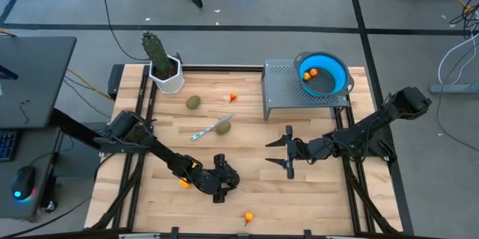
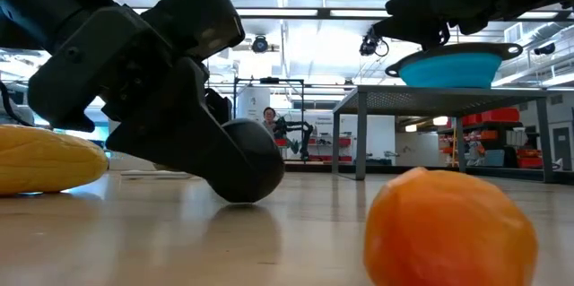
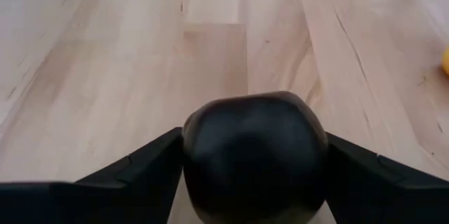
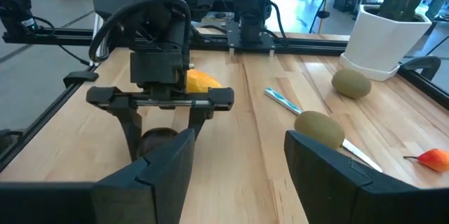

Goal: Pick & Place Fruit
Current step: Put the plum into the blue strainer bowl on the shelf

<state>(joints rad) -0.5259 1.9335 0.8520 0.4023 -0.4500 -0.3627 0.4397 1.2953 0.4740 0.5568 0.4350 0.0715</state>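
Left wrist view: left fingers (image 3: 140, 168) flank dark fruit (image 3: 254, 155), touching both its sides, fruit on table (image 3: 105, 76) | left gripper (image 1: 222, 183) low at front centre, yellow fruit (image 1: 184, 182) beside | right gripper (image 1: 289, 151) fingers apart, empty, mid-table | bowl (image 1: 340, 82) on rack (image 1: 281, 89) holds orange fruits (image 1: 310, 74).

**Left arm low at the table's near side, right arm waiting mid-table**

The left gripper (image 1: 221, 184) reaches down to the tabletop near the front edge, its two fingers (image 3: 137, 164) straddling a dark round fruit (image 3: 254, 155), one on each side. The right gripper (image 1: 288, 151) hovers mid-table, arm stretched in from the right, fingers spread apart and holding nothing.
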